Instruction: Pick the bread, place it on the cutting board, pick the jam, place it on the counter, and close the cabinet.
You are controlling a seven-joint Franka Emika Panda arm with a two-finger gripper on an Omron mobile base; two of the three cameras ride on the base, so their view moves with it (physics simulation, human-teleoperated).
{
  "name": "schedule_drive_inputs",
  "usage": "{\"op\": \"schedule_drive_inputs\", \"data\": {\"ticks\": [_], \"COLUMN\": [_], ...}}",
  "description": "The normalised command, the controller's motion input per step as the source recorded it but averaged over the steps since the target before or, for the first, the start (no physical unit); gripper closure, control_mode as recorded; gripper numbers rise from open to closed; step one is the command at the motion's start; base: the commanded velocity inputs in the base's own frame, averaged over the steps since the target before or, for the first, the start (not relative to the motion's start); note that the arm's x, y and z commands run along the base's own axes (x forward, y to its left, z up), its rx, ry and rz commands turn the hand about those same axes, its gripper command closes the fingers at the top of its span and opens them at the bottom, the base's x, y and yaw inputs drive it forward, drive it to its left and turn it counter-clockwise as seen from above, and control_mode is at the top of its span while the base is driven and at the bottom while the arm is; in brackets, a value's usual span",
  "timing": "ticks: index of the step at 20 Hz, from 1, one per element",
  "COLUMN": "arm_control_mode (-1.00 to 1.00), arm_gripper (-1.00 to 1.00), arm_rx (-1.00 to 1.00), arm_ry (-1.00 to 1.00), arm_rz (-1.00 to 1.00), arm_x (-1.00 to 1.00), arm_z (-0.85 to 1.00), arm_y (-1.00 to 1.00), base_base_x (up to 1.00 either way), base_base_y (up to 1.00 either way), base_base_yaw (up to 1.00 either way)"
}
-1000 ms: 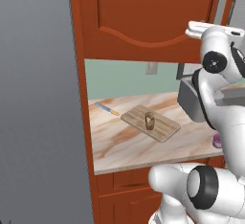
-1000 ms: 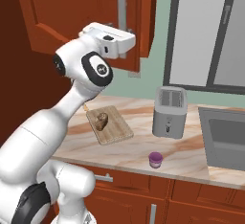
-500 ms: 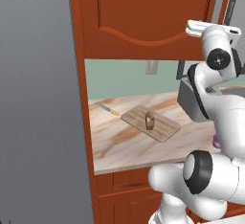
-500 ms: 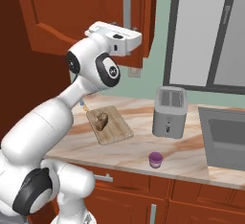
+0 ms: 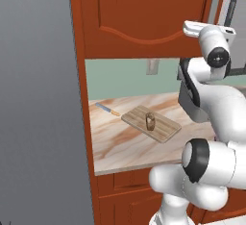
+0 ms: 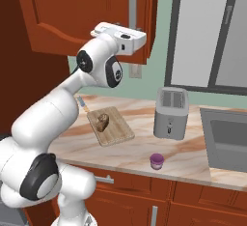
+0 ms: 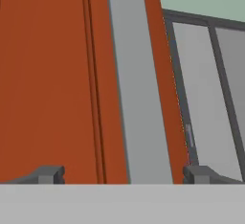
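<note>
The bread (image 6: 102,121) stands upright on the grooved cutting board (image 6: 117,132), which lies on the counter (image 6: 193,155); the left base view shows the bread (image 5: 150,121) and the board (image 5: 163,130) too. The jam (image 6: 157,161), a small purple jar, sits on the counter near its front edge. My hand (image 6: 121,33) is raised in front of the cabinet (image 6: 72,12) door, close to its grey bar handle (image 6: 132,3). In the hand view my gripper (image 7: 123,175) is open, its jaws spread to either side of the handle (image 7: 139,84), with nothing held.
A silver toaster (image 6: 170,113) stands right of the board, and a sink (image 6: 226,133) lies further right under a window (image 6: 207,32). A knife (image 5: 108,109) lies behind the board. A tall grey wall (image 5: 38,99) bounds the left side.
My arm and hand have moved forward with the cabinet door, pushing it further shut. The jaws stay open, and the things on the counter have not moved.
</note>
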Motion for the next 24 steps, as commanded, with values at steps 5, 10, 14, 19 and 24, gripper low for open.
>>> {"op": "schedule_drive_inputs", "data": {"ticks": [5,10,14,19,24], "arm_control_mode": [-1.00,-1.00,-1.00,-1.00,-1.00], "arm_gripper": [-1.00,-1.00,-1.00,-1.00,-1.00], "arm_rx": [0.00,0.00,0.00,0.00,0.00], "arm_ry": [0.04,0.05,0.05,0.04,0.03], "arm_rz": [0.07,0.05,0.05,0.05,0.05], "arm_x": [0.34,0.39,0.39,0.38,0.36], "arm_z": [-0.03,-0.01,-0.02,-0.04,-0.01], "arm_y": [-0.01,0.00,0.00,0.00,0.00], "base_base_x": [0.00,0.00,0.00,0.00,0.00], "base_base_y": [0.00,0.00,0.00,0.00,0.00], "base_base_yaw": [0.00,0.00,0.00,0.00,0.00]}}
